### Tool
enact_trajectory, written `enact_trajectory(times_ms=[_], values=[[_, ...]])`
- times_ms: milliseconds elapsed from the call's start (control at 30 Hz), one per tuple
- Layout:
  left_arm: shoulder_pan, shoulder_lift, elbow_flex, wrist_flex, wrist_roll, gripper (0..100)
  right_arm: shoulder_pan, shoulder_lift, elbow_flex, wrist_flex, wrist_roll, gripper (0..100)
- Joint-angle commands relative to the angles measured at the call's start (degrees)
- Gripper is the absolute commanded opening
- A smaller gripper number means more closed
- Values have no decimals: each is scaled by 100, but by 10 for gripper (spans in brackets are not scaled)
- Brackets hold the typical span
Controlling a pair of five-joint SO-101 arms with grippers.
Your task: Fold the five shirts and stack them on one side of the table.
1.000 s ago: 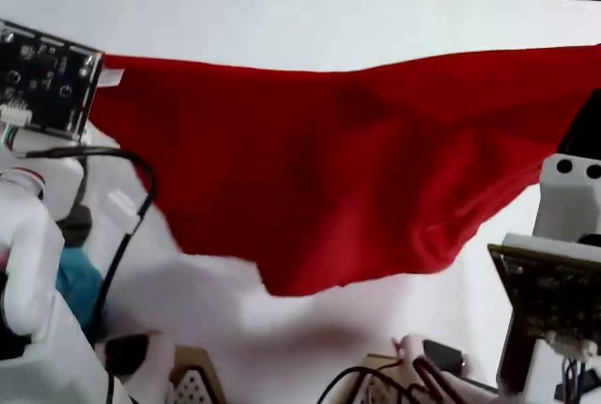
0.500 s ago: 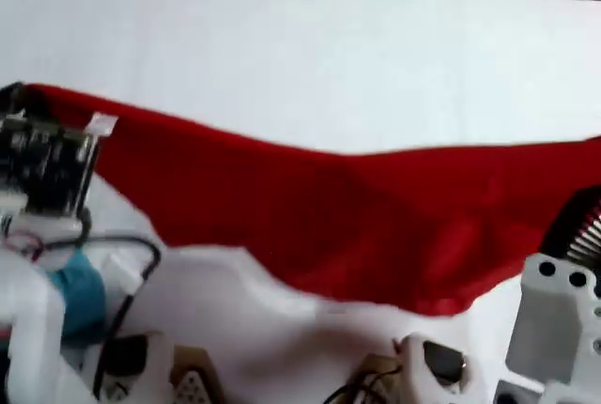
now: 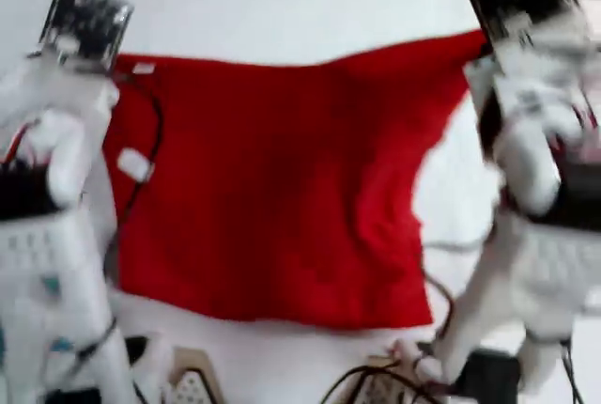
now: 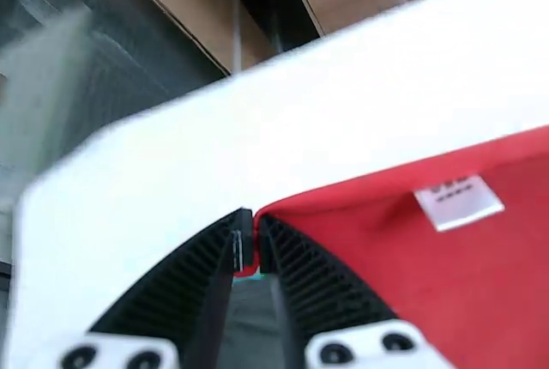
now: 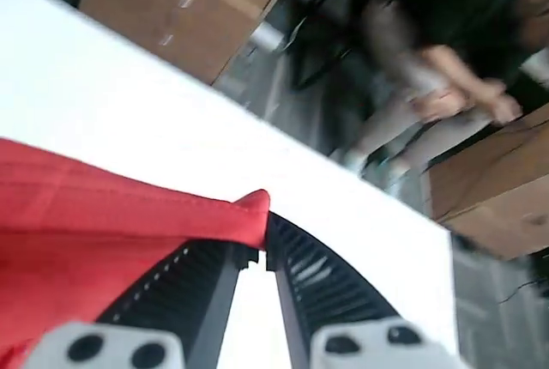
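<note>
My left gripper (image 4: pixel 247 242) is clenched on one far corner of the red shirt (image 3: pixel 282 188), jaws pressed together with just a sliver of red fabric pinched between the ribbed pads. My right gripper (image 5: pixel 262 240) is grasping the other far corner the same way, and the fabric peaks up in a small point right at its fingertips. In the high view the shirt lies spread across the middle of the white desk (image 3: pixel 282 14), and its far edge runs between my two arms with a slight dip near the middle. The left arm (image 3: pixel 56 169) is at the shirt's left side and the right arm (image 3: pixel 535 150) at its right side. The right side of the shirt is rumpled with a few folds; the left side and centre look mostly flat. The near hem sits just short of the desk's near edge, close to some cables (image 3: pixel 376 380). A small white label (image 4: pixel 459 202) shows on the fabric near the corner my left gripper holds. I can't tell whether either held corner is lifted off the desk or touching it. Wooden drawer cabinets stand beyond the far side of the desk.
</note>
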Motion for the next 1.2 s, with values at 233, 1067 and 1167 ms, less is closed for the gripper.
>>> enact_trajectory(times_ms=[233, 1067, 1167], values=[[246, 3288, -3011, 835, -62, 22, -22, 1895, -246, -1270, -35, 20], [-132, 2778, -1745, 3648, -1081, 22, -523, 338, 2259, 1692, 220, 20], [-123, 2022, -778, 3640, -1204, 23, -523, -585, 3516, 1235, 229, 20]])
